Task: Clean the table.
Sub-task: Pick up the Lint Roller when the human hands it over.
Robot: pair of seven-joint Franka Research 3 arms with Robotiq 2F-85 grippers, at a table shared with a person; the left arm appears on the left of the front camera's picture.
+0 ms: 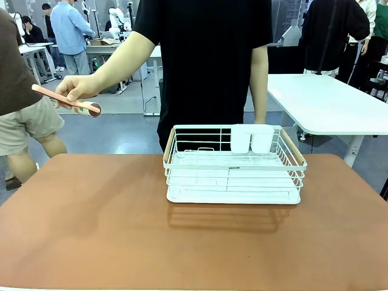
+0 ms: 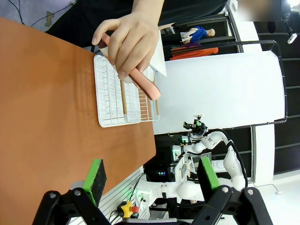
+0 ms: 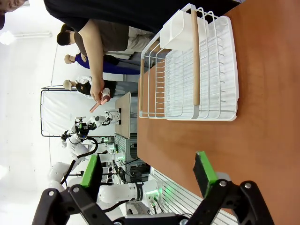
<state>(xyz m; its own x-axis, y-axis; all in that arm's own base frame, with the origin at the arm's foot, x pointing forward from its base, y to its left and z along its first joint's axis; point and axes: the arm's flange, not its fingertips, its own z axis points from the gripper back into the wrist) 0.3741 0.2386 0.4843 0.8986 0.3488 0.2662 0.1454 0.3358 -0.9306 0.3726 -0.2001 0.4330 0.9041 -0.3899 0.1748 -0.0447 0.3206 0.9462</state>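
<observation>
One white wire rack (image 1: pixel 200 195) with wooden side handles stands on the table (image 1: pixel 91 224), toward the far edge and a little right of the middle. A white two-pocket holder (image 1: pixel 251 138) sits in the rack's far right corner; what is inside it cannot be made out. The table has a smooth, matte, reddish-brown top with rounded corners and spreads across the near part of the front view, with the rack's shadow on it. Behind it stands a person in a black shirt, whose hand (image 1: pixel 77 90) holds a flat pink utensil (image 1: pixel 60 97) in the air beyond the far left corner. The left gripper (image 2: pixel 151 168) has its green pads spread wide, grasping and touching nothing. The right gripper (image 3: pixel 147 161) is likewise wide apart and holds nothing.
</observation>
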